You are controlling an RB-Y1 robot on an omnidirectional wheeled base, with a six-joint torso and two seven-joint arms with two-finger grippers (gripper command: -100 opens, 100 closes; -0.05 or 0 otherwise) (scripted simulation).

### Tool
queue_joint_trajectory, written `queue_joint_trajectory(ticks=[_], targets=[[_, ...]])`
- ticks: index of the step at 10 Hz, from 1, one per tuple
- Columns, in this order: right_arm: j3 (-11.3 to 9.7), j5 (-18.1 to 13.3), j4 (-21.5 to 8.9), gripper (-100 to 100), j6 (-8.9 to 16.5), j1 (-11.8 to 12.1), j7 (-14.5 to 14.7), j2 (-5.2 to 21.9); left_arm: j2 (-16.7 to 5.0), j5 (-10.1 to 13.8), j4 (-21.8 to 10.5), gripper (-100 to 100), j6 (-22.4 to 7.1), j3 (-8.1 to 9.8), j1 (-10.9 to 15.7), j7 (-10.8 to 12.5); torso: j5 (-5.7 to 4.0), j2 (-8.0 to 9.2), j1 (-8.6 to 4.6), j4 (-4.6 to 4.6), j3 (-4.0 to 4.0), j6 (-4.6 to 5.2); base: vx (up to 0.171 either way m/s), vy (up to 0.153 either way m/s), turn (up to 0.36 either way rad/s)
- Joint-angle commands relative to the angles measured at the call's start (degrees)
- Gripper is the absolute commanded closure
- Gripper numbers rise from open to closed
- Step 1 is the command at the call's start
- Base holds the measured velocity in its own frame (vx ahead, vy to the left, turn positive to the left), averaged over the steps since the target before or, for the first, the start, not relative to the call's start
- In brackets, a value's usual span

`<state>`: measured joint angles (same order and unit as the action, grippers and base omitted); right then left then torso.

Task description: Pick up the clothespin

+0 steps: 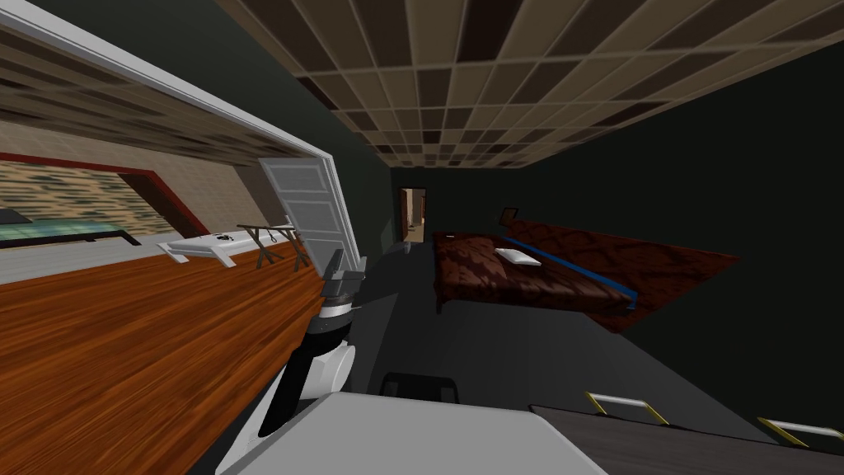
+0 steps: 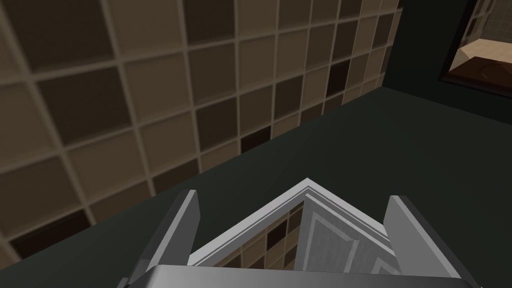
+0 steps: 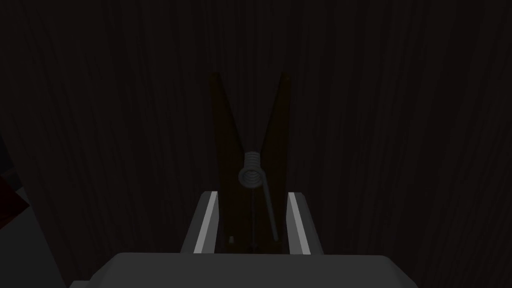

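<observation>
You have the clothespin (image 3: 240, 200) in the right gripper (image 3: 252, 194). It is dark wood with a grey coil spring (image 3: 251, 172). The fingers (image 3: 206, 220) are closed on it and press its two sides at the end where its legs meet. From there the legs splay apart toward the gripper's 12 o'clock, straight out along the fingers' line. The spring sits just past the fingertips.

Behind the clothespin lies a flat, very dark plane (image 3: 400, 125) with faint grain lines. You cannot tell from the right wrist view whether the clothespin touches it or hangs clear of it.

The left gripper (image 1: 346, 265) is raised. Its fingers (image 2: 175, 230) stand wide apart and hold nothing.

In the head view:
- A white panelled door (image 1: 309, 206) stands at 11 o'clock of the left gripper, near it.
- A bed (image 1: 527, 280) with a dark red cover lies at 3 o'clock of that gripper, well apart, with a white pillow (image 1: 519, 256) on it.
- A dark grey surface (image 1: 659, 449) sits at 5 o'clock of the picture, with two pale yellow handles (image 1: 626, 404) at its far edge.
</observation>
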<state>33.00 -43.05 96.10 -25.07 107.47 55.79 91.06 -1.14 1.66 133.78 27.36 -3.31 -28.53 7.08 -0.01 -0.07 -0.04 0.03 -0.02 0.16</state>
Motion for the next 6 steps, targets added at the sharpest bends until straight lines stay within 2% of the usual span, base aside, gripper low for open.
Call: queue_joint_trajectory(ticks=[1, 4, 5, 6], targets=[[1.90, -0.22, -0.35, 100, -1.69, 1.06, 0.06, -1.02, 0.00, 0.00, 0.00, 0, 0.00, 0.00, 0.00, 0.00, 0.00, 0.00, 0.00, 0.00, 0.00, 0.00, -0.008, 0.022, 0.040], [4.59, -0.35, -1.19, 100, -4.54, 2.44, 0.72, -3.14, 0.00, 0.00, 0.00, 0, 0.00, 0.00, 0.00, 0.00, 0.02, 0.02, 0.07, 0.00, 0.01, 0.01, -0.008, 0.020, 0.032], [3.96, -0.38, -0.84, 100, -3.63, 2.20, 0.48, -2.69, 0.00, 0.00, 0.00, 0, 0.00, 0.00, 0.00, 0.00, 0.03, 0.02, 0.08, 0.00, 0.01, 0.01, -0.004, 0.008, 0.006], [4.08, -0.38, -0.90, 0, -3.88, 2.25, 0.55, -2.78, 0.00, 0.00, 0.00, 0, 0.00, 0.00, 0.00, 0.00, -0.01, 0.01, 0.03, 0.00, 0.00, 0.01, 0.000, 0.000, 0.000]])
